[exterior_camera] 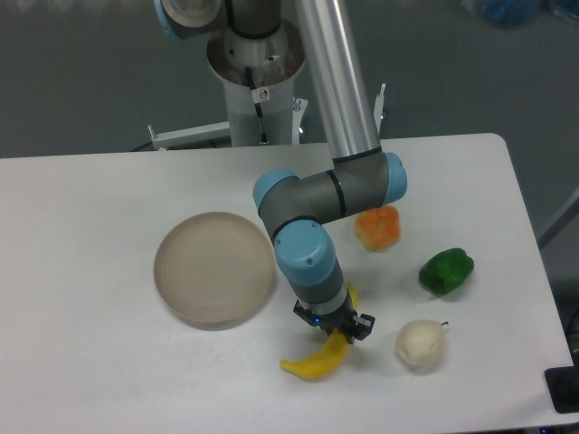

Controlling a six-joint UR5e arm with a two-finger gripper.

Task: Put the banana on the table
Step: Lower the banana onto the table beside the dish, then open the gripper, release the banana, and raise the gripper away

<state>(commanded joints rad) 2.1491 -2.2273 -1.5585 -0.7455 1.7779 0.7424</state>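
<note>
Banana (312,363) is held clamped in the gripper (336,330), low over the table (90,362), at four o'clock from the dish (213,268). Set-down is judged underway; release is needed next.

behind your desk (90,199) you see a dark grey-blue floor (81,72), evenly and softly lit. a white pedestal (258,99) stands at the desk's far edge, with a white metal bracket (185,136) at its foot. a blurred blue shape (516,11) sits top right, and a grey bar (561,217) slants past the right edge.
</note>
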